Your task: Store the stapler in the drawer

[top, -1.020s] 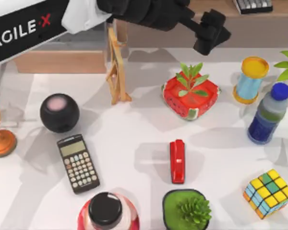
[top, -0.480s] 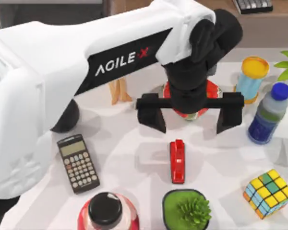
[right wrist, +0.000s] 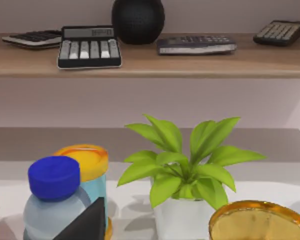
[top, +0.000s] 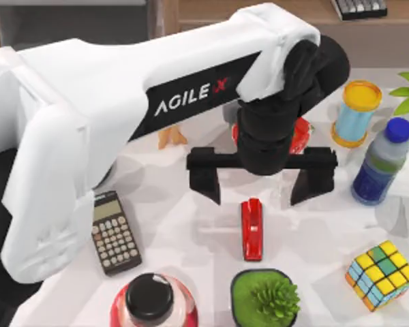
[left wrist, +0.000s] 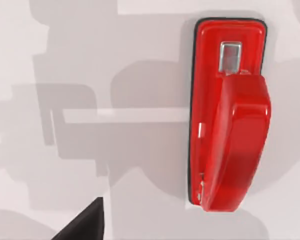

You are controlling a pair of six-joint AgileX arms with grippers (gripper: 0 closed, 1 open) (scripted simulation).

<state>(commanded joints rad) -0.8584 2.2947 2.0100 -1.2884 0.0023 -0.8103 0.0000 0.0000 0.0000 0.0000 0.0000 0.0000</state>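
While the left gripper (top: 262,185) hovered with jaws wide apart over the stapler (top: 251,229), which lay on the table (top: 191,225) behind the green pot (top: 264,298), its glossy shell looked rigid, light and slippery; gripping across its narrow sides seemed safest.

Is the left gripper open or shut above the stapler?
Open: the left gripper hangs with its two fingers spread wide, above the stapler, which lies flat on the table.

A white, faintly marbled table (top: 191,225) carries soft overlapping grey shadows, so the light seems to fall from above. Behind it a long brown wooden shelf (right wrist: 190,62) runs across a pale pinkish wall (right wrist: 140,102), with a lower board (right wrist: 65,142) beneath, partly hidden.
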